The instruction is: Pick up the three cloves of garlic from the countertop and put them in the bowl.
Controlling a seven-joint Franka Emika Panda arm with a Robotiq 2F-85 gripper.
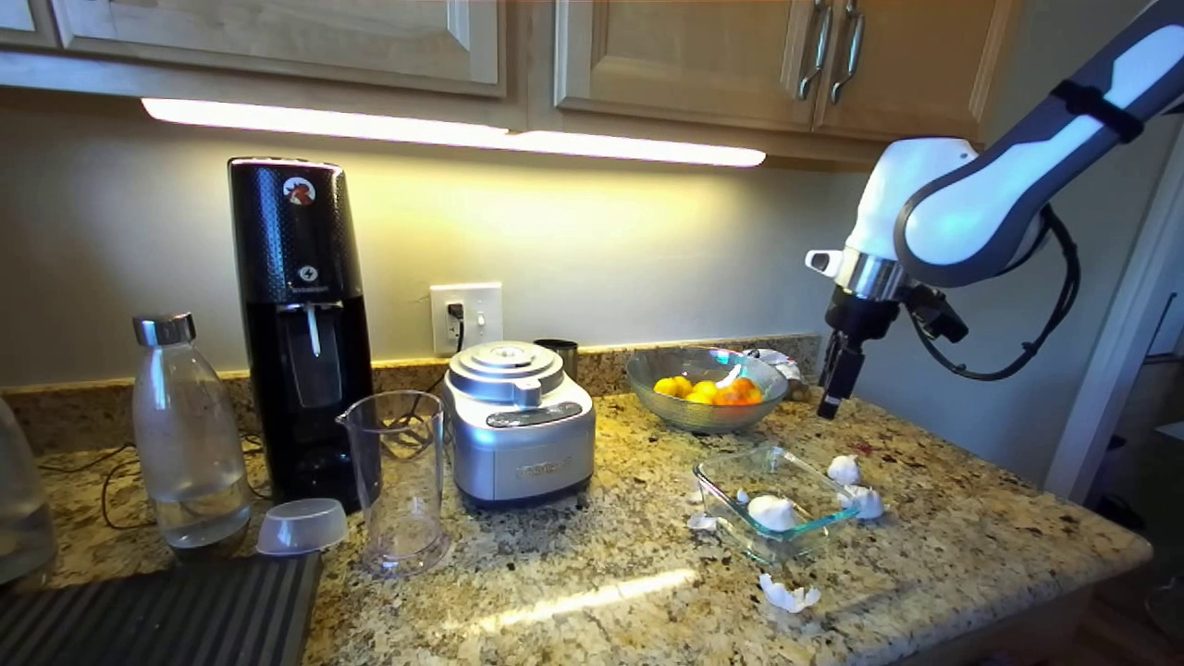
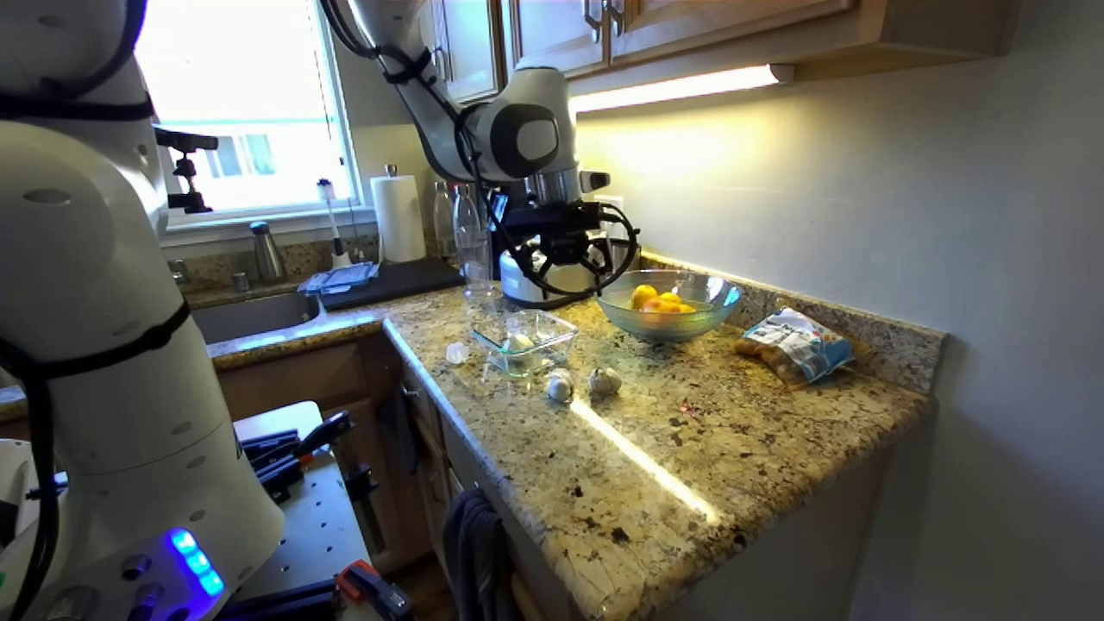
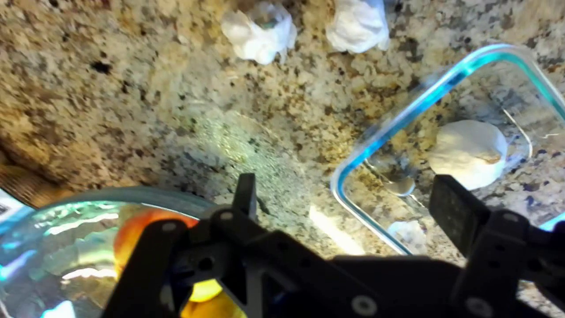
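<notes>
Wrist view: gripper (image 3: 346, 194), fingers spread, partly hides fruit bowl (image 3: 141, 194). Glass bowl (image 3: 423, 106), 1 garlic (image 3: 468, 152) inside, cropped at R; 2nd garlic (image 3: 358, 26) cropped at top. White scrap (image 3: 409, 235) prob. peel.

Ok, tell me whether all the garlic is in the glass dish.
No, in the wrist view two bulbs lie on the counter outside the dish.

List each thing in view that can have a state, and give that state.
Gripper: open, empty
Clear glass bowl: upright, uncovered
Garlic bulb: inside that bowl
Two other garlic bulbs: outside it, on the countertop
Fruit bowl: uncovered, holding orange and yellow fruit
Silver-capped bottle: closed, partly filled
Clear pitcher: upright, uncovered
Plug: in the outlet
Under-cabinet light: on
Upper cabinet doors: closed
Bag: open or sealed, cannot tell
</notes>
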